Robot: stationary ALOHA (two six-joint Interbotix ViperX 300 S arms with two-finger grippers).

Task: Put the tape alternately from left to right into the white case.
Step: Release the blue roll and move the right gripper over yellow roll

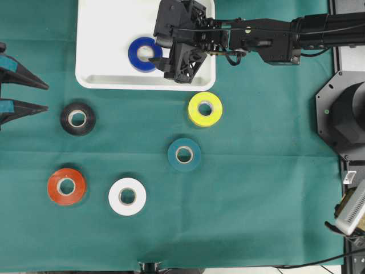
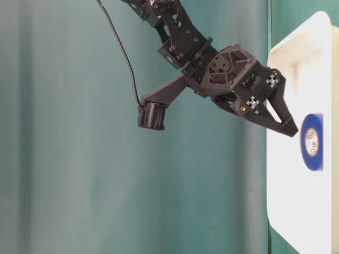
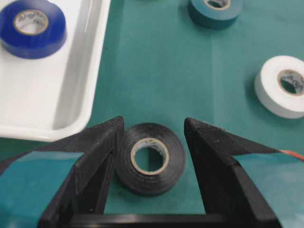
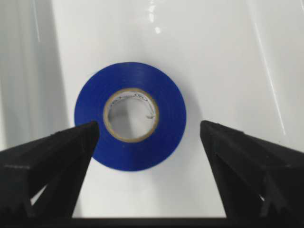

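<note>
Nearest the bottom edge of the overhead view, the round red tape roll [image 1: 66, 186] and the round white tape roll [image 1: 127, 196] lie flat on the green table cloth [image 1: 256, 217], well apart from the tray. Further up sit the teal tape roll [image 1: 183, 154], the glossy black tape roll [image 1: 77, 118] and the yellow tape roll [image 1: 205, 108], the yellow one just beside the tray's near rim. So five rolls are not yet placed.

The left gripper [image 3: 149, 142] waits at the left edge with its jaws partly spread; in its wrist view they frame the black roll, though whether it is close to that roll is hard to say from this angle.

Farthest, the large shallow white plastic case [image 1: 97, 40] holds only the round blue tape roll [image 1: 144, 55], lying flat on its floor. The right gripper [image 4: 147, 137] hangs over it with jaws spread wide, clear of the roll on both sides, gripping nothing.

By my judgement one of six is in, and the black roll looks next.
</note>
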